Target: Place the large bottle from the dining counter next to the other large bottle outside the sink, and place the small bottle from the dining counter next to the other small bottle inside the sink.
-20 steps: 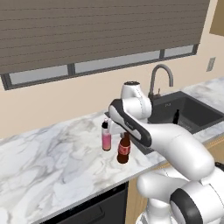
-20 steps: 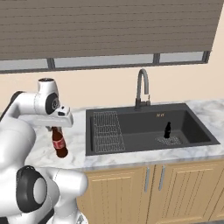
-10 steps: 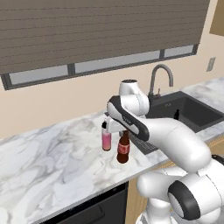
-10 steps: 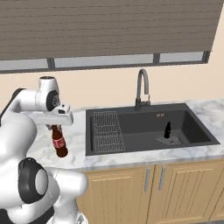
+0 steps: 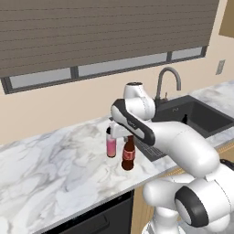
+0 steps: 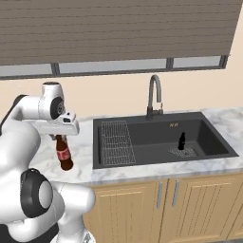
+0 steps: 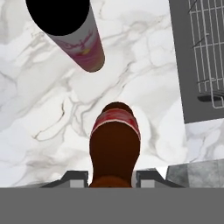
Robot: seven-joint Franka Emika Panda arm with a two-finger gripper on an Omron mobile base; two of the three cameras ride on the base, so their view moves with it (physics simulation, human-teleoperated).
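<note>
The large bottle [image 5: 128, 157] is dark brown with a red label and stands upright on the marble worktop left of the sink [image 6: 161, 163]. My gripper [image 5: 128, 136] is shut on its neck from above. In the hand view the brown bottle [image 7: 114, 140] rises between my gripper [image 7: 111, 177] fingers. Close beside it stands the other large bottle [image 5: 111, 145], pink with a black cap [image 7: 78, 43], with a small gap between the two. The other small bottle [image 6: 181, 141], all dark, stands inside the sink near the drain.
A wire rack [image 6: 116, 142] lies in the left part of the dark basin, and its edge [image 7: 208, 52] is close to the right of the bottles. A curved grey tap [image 6: 154, 95] rises behind the sink. Marble worktop [image 5: 55, 173] stretches away to the left.
The brown bottle has stayed in my grip beside the pink bottle. My arm has shifted only slightly.
</note>
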